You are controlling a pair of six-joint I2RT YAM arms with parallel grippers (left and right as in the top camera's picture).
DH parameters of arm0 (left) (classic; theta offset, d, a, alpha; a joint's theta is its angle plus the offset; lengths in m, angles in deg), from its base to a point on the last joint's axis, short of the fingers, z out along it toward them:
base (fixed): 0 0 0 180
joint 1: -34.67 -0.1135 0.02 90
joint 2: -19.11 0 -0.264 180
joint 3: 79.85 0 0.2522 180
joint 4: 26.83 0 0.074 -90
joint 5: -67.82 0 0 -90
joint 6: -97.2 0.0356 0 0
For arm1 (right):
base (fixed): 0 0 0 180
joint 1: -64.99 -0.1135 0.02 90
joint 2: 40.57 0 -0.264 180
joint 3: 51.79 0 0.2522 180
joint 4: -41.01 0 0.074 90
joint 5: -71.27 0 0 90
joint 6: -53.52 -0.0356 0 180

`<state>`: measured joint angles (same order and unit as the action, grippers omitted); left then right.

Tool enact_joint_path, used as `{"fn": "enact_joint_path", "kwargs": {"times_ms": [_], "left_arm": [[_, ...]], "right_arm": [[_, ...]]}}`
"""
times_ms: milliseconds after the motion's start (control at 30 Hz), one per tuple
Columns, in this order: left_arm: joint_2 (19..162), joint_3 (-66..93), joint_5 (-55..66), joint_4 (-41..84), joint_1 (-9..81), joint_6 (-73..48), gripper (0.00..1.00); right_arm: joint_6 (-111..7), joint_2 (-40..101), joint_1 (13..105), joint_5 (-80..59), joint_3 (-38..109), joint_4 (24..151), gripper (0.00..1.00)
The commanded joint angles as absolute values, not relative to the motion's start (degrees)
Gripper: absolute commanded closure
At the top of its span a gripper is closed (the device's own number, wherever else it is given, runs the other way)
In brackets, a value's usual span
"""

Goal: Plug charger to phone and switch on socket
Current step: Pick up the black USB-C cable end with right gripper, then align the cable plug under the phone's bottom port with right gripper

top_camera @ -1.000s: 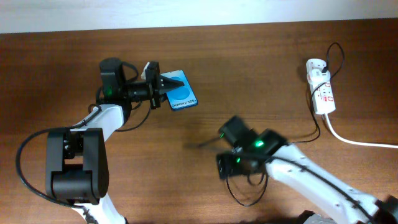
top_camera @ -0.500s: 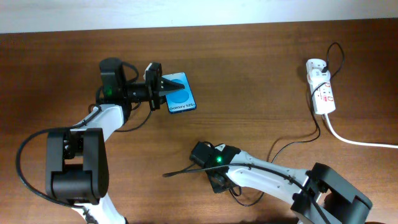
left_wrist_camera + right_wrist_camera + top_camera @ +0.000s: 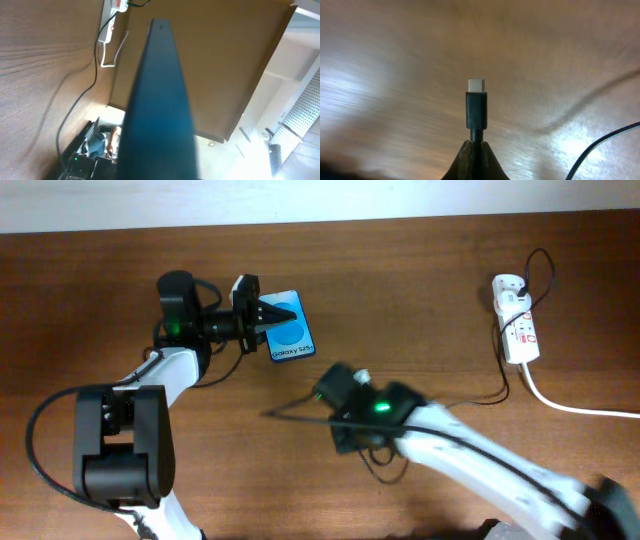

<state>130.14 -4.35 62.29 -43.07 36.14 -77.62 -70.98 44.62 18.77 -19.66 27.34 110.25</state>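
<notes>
While R gripper (image 3: 475,158) pinches the charger (image 3: 476,107) just below its plug tip, L gripper (image 3: 266,317) clamps the phone (image 3: 291,338).
Phone is held back-left above table (image 3: 430,270), plug apart in front of it; socket (image 3: 517,320) w/ white cord (image 3: 570,406) far right.

Left arm (image 3: 168,372): is rising from the near left and bending right at the far side, forearm lying level.
Left gripper (image 3: 276,314): is pointing right, its fingers clamping the phone (image 3: 292,340) at its left end.
Right arm (image 3: 480,455): is stretching from the near right toward the middle, blurred.
Right gripper (image 3: 475,152): is pointing down, its fingertips pinching the charger (image 3: 476,110) just behind its plug.
</notes>
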Motion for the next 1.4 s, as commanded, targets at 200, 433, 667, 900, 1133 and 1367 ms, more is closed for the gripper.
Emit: {"fn": "enact_joint_path", "kwargs": {"times_ms": [200,433,667,900,1133,1367], "left_arm": [[130.0,-3.24,62.42,-62.98,38.94,-79.94,1.0],[130.0,-3.24,58.73,-69.62,39.66,-79.02,1.0],[130.0,-3.24,55.99,-69.56,39.66,-78.34,1.0],[130.0,-3.24,56.41,-69.56,39.69,-76.63,1.0],[130.0,-3.24,54.68,-69.58,41.72,-76.66,1.0],[130.0,-3.24,54.79,-69.58,41.76,-78.67,1.0]], "right_arm": [[-69.69,31.27,26.33,-2.96,29.28,100.88,0.96],[-65.78,39.29,26.33,-3.4,29.3,92.61,0.96],[-61.3,39.31,19.97,-17.54,29.3,91.65,0.96],[-60.47,39.31,19.12,-25.02,32.67,94.93,0.96],[-60.49,39.31,19.14,-24.12,32.67,93.53,0.95],[-61.96,39.31,19.25,-23.88,32.67,93.84,0.96]]}}
